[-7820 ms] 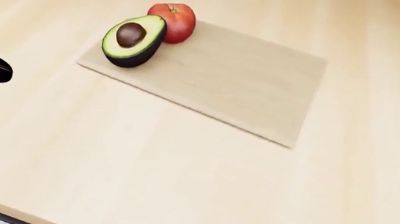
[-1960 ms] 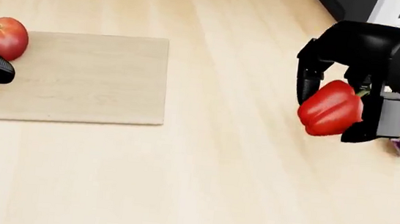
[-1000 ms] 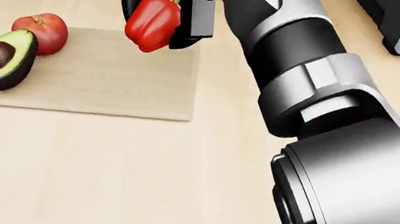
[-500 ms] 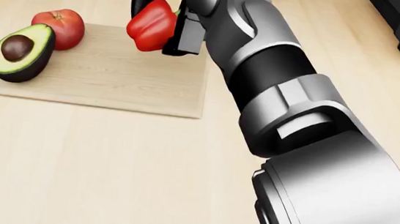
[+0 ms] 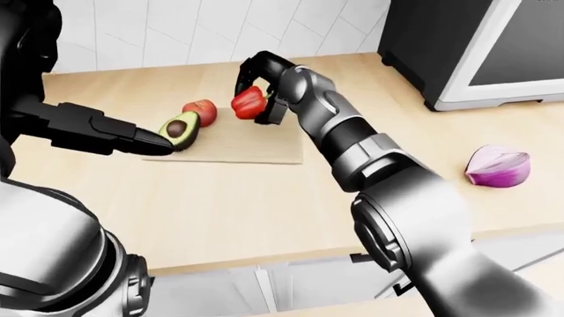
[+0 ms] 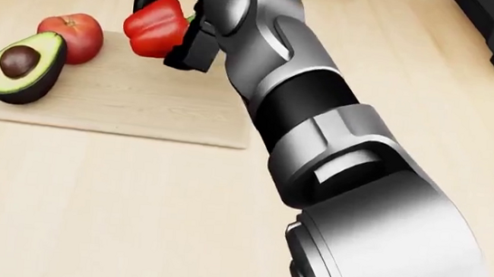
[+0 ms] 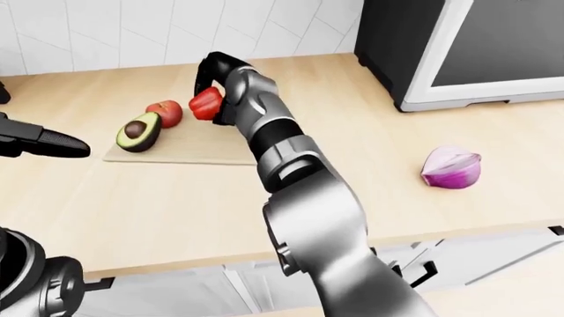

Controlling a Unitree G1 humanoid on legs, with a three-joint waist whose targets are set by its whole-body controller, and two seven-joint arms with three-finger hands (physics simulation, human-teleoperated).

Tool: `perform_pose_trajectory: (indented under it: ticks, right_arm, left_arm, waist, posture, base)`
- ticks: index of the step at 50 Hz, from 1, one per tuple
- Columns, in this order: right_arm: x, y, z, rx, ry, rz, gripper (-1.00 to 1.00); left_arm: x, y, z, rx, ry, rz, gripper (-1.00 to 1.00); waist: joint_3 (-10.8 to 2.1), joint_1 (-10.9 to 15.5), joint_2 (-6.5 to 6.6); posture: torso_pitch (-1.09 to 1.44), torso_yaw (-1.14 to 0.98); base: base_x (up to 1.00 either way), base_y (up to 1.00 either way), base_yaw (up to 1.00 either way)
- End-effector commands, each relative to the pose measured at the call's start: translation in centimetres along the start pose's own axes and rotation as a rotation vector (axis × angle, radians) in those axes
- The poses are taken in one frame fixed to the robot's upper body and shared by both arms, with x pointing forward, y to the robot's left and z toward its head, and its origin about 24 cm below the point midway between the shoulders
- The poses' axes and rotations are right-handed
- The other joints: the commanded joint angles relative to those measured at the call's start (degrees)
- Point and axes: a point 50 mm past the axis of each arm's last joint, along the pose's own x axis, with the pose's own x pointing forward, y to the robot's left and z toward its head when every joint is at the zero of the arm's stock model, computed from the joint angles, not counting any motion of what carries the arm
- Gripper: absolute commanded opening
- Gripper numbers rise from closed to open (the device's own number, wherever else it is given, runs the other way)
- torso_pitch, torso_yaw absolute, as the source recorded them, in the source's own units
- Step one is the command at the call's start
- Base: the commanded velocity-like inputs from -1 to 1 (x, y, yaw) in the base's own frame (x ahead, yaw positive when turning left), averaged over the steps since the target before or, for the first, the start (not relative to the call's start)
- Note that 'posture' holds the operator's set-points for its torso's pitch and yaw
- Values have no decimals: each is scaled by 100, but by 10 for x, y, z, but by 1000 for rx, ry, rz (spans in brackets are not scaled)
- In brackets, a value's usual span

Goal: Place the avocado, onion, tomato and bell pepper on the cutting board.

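My right hand [image 6: 163,25] is shut on a red bell pepper [image 6: 153,26] and holds it just above the wooden cutting board [image 6: 132,100], near its upper middle. On the board's left end lie a halved avocado [image 6: 23,66] showing its pit and a red tomato [image 6: 72,34] just above it. A halved purple onion [image 7: 451,167] rests on the counter far to the right in the right-eye view. My left hand [image 5: 145,140] reaches in from the left, fingers stretched out beside the avocado, holding nothing.
The light wooden counter [image 7: 370,125] has a white tiled wall behind it. A black appliance with a pale front [image 7: 458,46] stands at the upper right. The counter's near edge [image 7: 264,254] runs along the bottom, with cabinets below.
My right arm has carried the bell pepper leftward over the board, closer to the tomato. The left hand has slipped further out at the left edge of the head view.
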Motion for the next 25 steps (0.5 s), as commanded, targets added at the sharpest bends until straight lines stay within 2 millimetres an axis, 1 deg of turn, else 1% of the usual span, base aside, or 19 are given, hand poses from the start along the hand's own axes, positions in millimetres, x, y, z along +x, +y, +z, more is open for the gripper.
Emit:
perform_pose_trajectory:
  ticks: [1,2,4,6,10,11,15,21,23,25]
  right_arm:
    - [-5,-24,21,-21,-74,-94,-39]
    - [-5,-24,21,-21,-72,-93,-39]
    - [-6,-26,21,-26,-74,-89,-29]
    - [-5,-25,20,-30,-73,-84,-26]
    - [-5,-24,21,-28,-78,-71,-8]
    - [-5,-24,21,-24,-79,-70,1]
    - [-5,-23,21,-29,-79,-54,8]
    - [-6,-24,21,-16,-83,-38,11]
    - [-6,-24,21,-17,-82,-35,18]
    - [-6,-24,22,-14,-82,-29,30]
  left_arm:
    - [-3,5,6,14,-30,34,100]
    - [-3,5,6,15,-30,34,100]
    - [-4,5,6,15,-28,36,100]
    - [-4,5,6,15,-29,37,100]
    - [-6,6,6,15,-29,37,100]
    - [-6,6,6,14,-30,36,100]
    - [-8,7,5,17,-27,37,100]
    - [-7,6,6,17,-27,35,100]
    - [-7,7,6,19,-27,37,100]
    - [-6,6,7,19,-30,37,100]
  waist:
    - [-173,-4,47]
    - [-173,-5,48]
    - [-175,-4,48]
    - [-173,-5,49]
    - [-167,-7,47]
    - [-165,-7,47]
    - [-165,-10,49]
    - [-165,-11,49]
    - [-167,-11,49]
    - [-168,-11,47]
  posture:
    - [0,-6]
    - [0,-6]
    - [0,-6]
    - [0,-6]
    - [0,-6]
    - [0,-6]
    - [0,-6]
    - [0,-6]
    - [0,-6]
    - [0,-6]
  base:
    - [0,0,0]
    - [0,0,0]
    - [0,0,0]
    - [0,0,0]
    - [0,0,0]
    - [0,0,0]
    - [0,0,0]
    - [0,0,0]
    - [0,0,0]
    - [0,0,0]
